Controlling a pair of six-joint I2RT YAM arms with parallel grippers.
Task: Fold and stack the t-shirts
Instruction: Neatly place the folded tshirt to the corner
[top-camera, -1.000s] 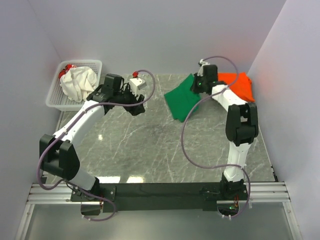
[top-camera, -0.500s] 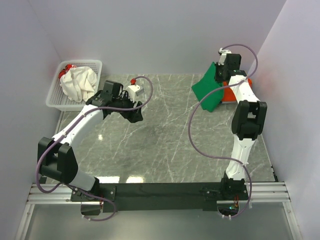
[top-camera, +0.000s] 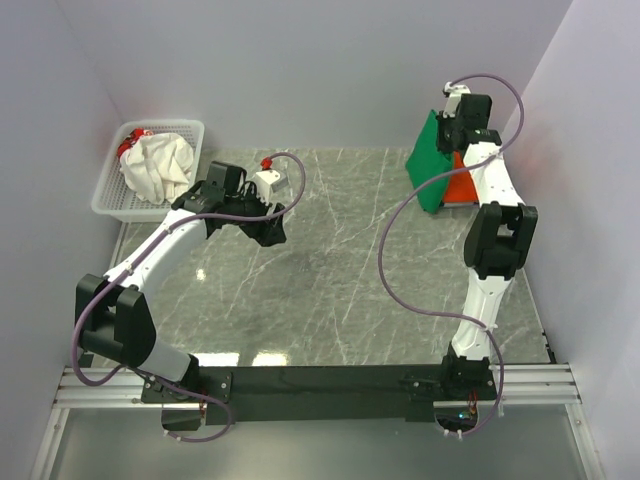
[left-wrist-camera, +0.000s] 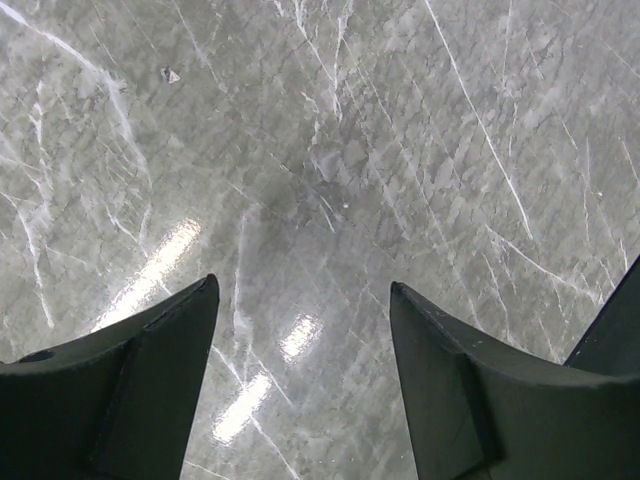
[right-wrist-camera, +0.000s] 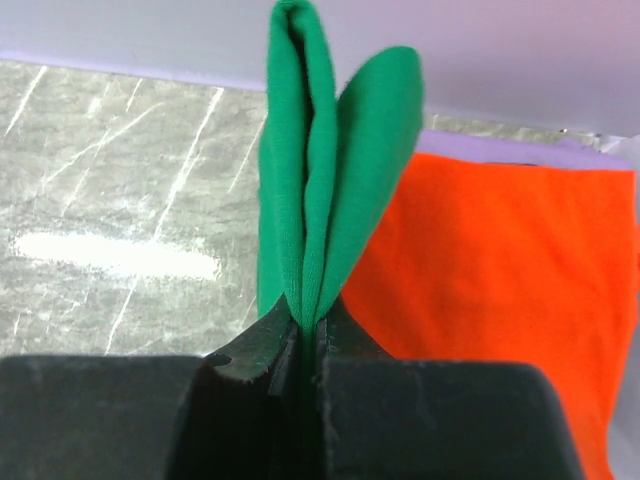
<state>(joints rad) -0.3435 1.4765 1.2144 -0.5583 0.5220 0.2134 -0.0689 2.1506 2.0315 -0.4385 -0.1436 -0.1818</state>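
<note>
Right wrist view: the right gripper (right-wrist-camera: 305, 350) has both fingers pressed together on a gathered edge of the green t-shirt (right-wrist-camera: 325, 190), with only layers of cloth between the pads. The folded cloth extends straight out from the fingertips as several stacked layers, clear of the table (right-wrist-camera: 120, 170). Beyond the fingertips and to their right, the orange t-shirt (right-wrist-camera: 500, 280) lies flat on the table, close to the back wall (right-wrist-camera: 500, 60). The green cloth overlaps its left edge in this view; whether the two shirts touch cannot be told. Top external view: the right gripper is raised at the far right corner of the table, and the green t-shirt hangs below the fingers as a flat panel, its lower edge in front of the orange t-shirt. Left wrist view: the left gripper (left-wrist-camera: 305, 310) has its fingers set wide apart with nothing held; only bare marble-patterned table surface shows between and beyond the fingertips. Top external view: the left gripper is raised over the left centre of the table. Behind and to the left of its fingers, well apart from them, stands the white lattice basket (top-camera: 108, 195), which holds a crumpled cream-white t-shirt (top-camera: 155, 168).
</note>
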